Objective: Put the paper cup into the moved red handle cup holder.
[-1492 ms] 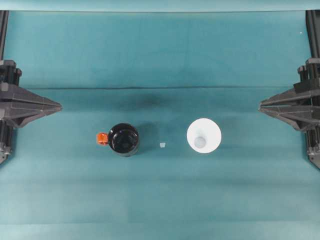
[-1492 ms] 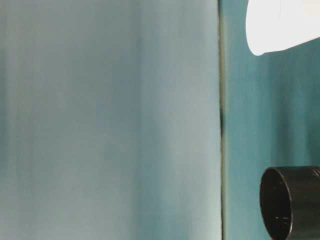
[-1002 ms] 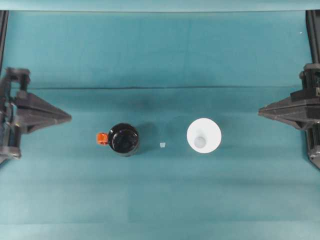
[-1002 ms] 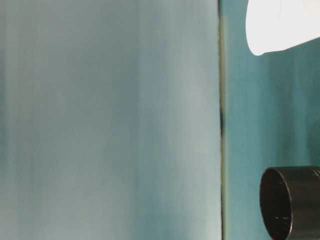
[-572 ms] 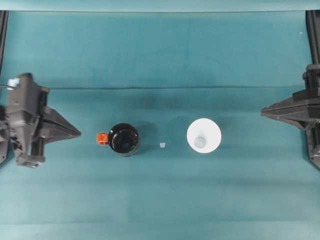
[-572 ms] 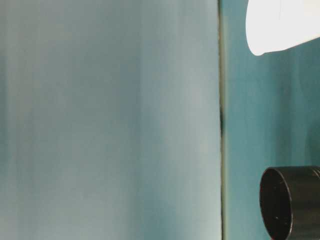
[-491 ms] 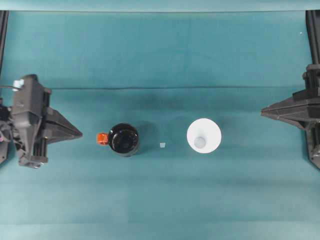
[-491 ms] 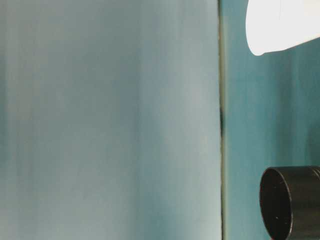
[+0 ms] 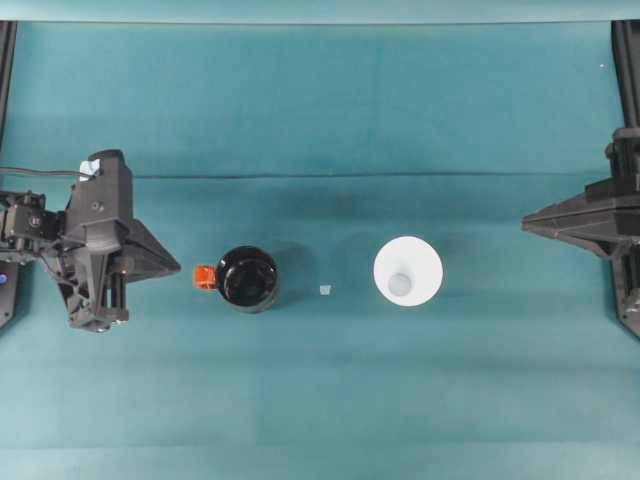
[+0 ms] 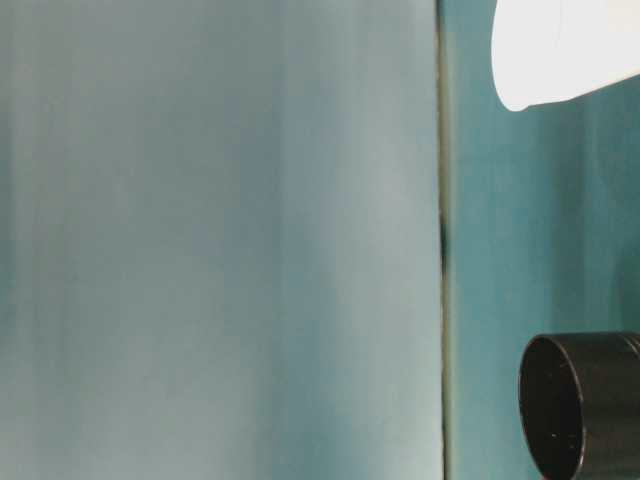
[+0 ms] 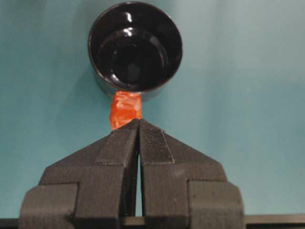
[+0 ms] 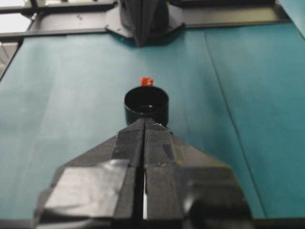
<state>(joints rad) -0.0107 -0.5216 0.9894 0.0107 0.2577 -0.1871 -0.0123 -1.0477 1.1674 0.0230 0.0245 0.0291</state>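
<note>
The white paper cup (image 9: 408, 271) stands upright, mouth up, right of the table's middle; its side is also in the table-level view (image 10: 560, 50). The red handle cup holder (image 9: 247, 279) is a glossy black cup left of middle, its red handle (image 9: 204, 277) pointing left. My left gripper (image 9: 178, 268) is shut, its tip just left of the handle. In the left wrist view the shut fingertips (image 11: 138, 123) almost touch the handle (image 11: 125, 109) below the holder (image 11: 135, 45). My right gripper (image 9: 524, 222) is shut at the far right, well away from the paper cup.
A tiny white scrap (image 9: 324, 290) lies on the teal cloth between holder and cup. Black frame rails (image 9: 625, 60) run along the table's left and right sides. In the right wrist view the holder (image 12: 146, 106) sits beyond the shut right gripper (image 12: 144, 122).
My left arm has swung out from the left edge and moved right, up to the holder's red handle. The right arm shifted slightly early on. Cup and holder have not moved.
</note>
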